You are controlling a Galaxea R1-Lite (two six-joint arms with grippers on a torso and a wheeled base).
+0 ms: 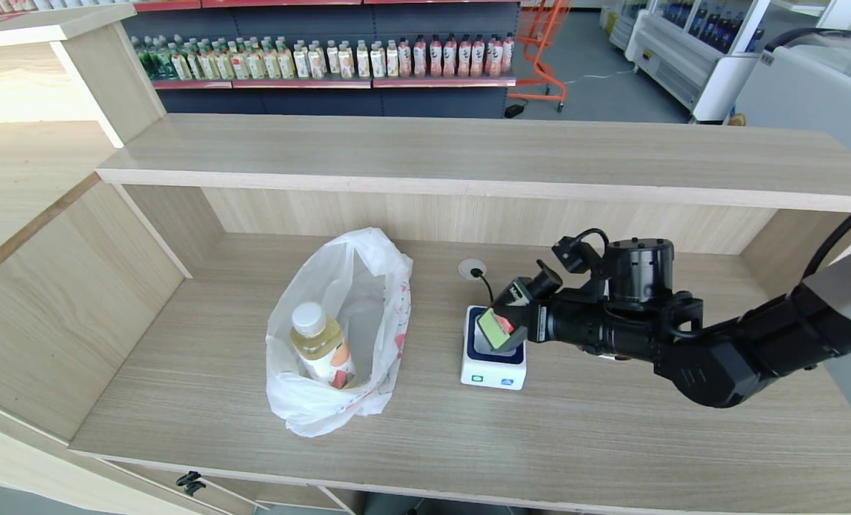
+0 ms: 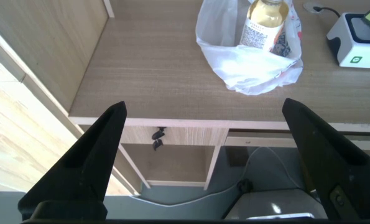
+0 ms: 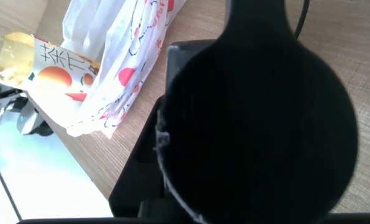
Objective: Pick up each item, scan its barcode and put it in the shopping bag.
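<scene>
- Right gripper point(image 1: 503, 332) clamped a green packet point(image 1: 495, 327) over the scanner point(image 1: 493, 368).
- Left gripper point(image 2: 204, 106) hung, fingers apart (before the counter point(image 2: 160, 81)).
- Bottle point(image 1: 318, 343) sat in the shopping bag point(image 1: 372, 286).

White bag point(image 1: 391, 286) (red-printed), green item point(image 1: 495, 331)

My head cam looks down over counter point(image 1: 576, 429); L wrist back off front edge, R close; all share bag point(image 1: 368, 272).
</scene>
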